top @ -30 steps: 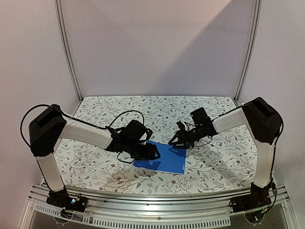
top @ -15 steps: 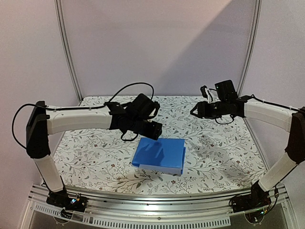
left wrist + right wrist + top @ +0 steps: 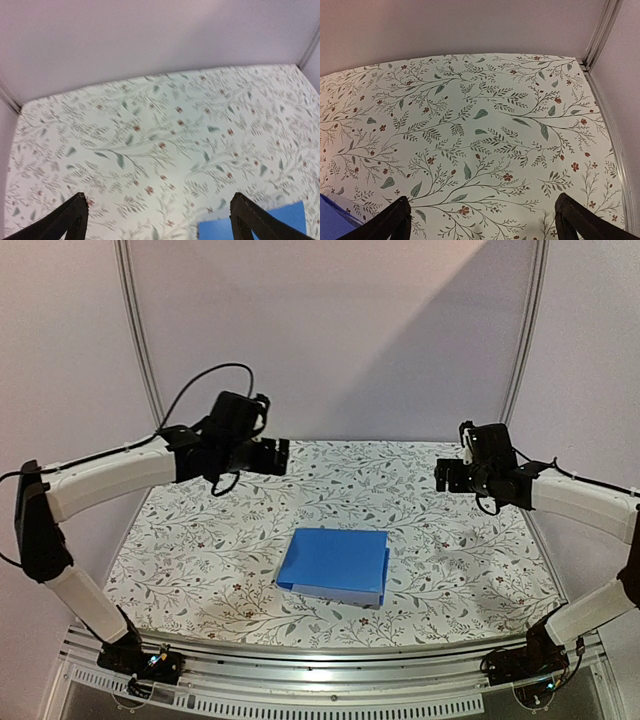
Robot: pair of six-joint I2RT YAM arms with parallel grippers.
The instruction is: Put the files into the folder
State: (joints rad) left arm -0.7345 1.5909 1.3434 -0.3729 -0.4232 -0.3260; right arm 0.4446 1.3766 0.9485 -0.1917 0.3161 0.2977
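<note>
Both arms have lifted clear of the closed folder, which lies flat at the centre of the table; the left gripper now stands at its 11 o'clock and the right gripper at 2 o'clock, jaws wide and empty, and only a pale edge of the files is visible, so they are judged enclosed and the task apparently complete.

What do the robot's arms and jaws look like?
Both arms match: the left arm and right arm have smooth white links joined by bulky black joints, ending in black wrist units with dark tapering jaws. A thin black cable loops above the left wrist. No markings are legible.
</note>
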